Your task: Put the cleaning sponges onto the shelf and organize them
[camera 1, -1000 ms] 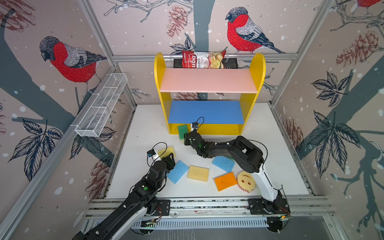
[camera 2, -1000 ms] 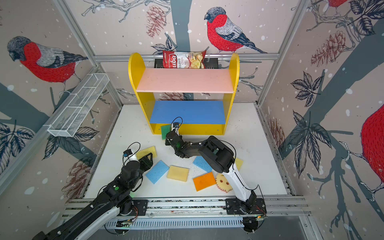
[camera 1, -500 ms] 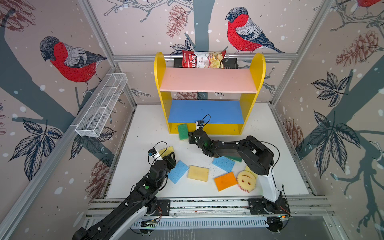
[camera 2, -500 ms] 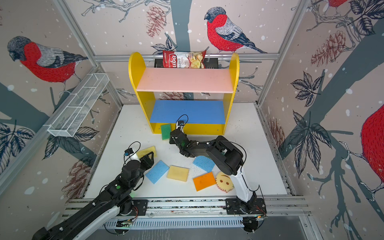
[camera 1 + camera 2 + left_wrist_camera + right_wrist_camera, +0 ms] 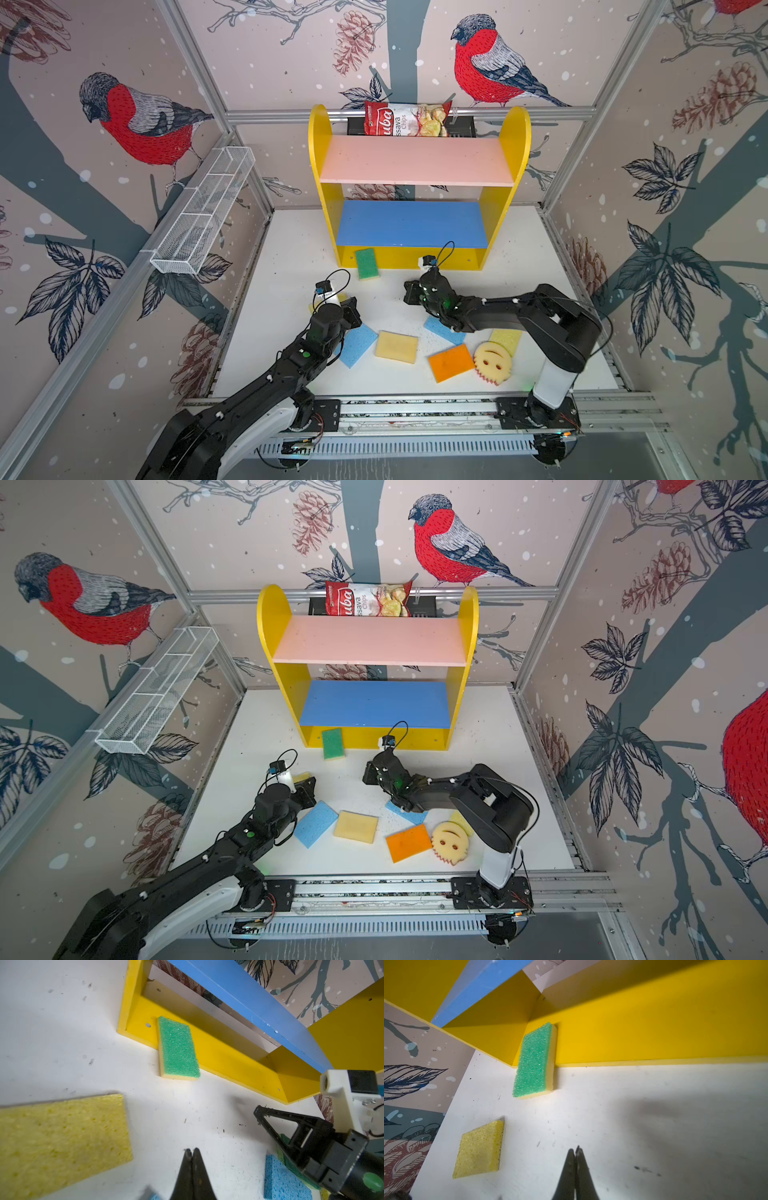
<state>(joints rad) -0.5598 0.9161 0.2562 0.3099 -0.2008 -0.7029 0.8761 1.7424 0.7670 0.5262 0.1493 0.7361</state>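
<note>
Left pincer (image 5: 192,1150), right pincer (image 5: 575,1148) pinched | shelf (image 5: 415,160) — green sponge (image 5: 367,263) against base

Bullfinch-and-pinecone wallpaper (image 5: 141,120) wraps the white, scuffed table (image 5: 291,249) on three sides, aluminium posts (image 5: 199,70) rise at its far corners, a wire-mesh basket (image 5: 203,212) hangs above its left edge.

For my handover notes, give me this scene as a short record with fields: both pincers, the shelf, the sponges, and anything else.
left pincer: shut, holding nothing
right pincer: shut, holding nothing
shelf: pink and blue boards bare
green sponge: partly on the shelf's yellow base, partly on the table
other sponges: loose on the table, among them the orange sponge and the smiley sponge
chips bag: behind the shelf's top
</note>
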